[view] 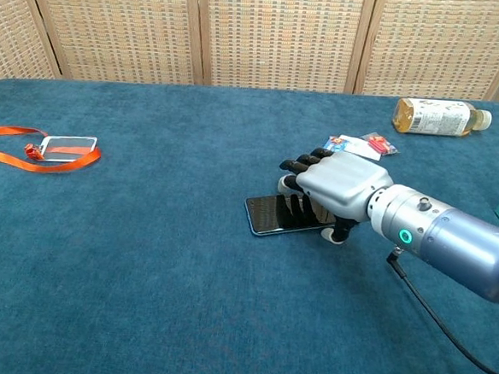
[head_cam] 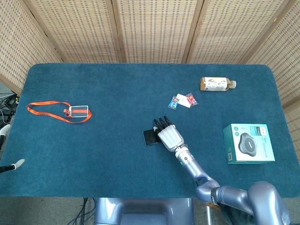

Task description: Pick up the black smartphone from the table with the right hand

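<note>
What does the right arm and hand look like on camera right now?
The right hand has a silver-grey shell with black fingers. Its forearm is a glossy blue-grey cylinder with a small green ring light, and a thin black cable trails beneath.
</note>
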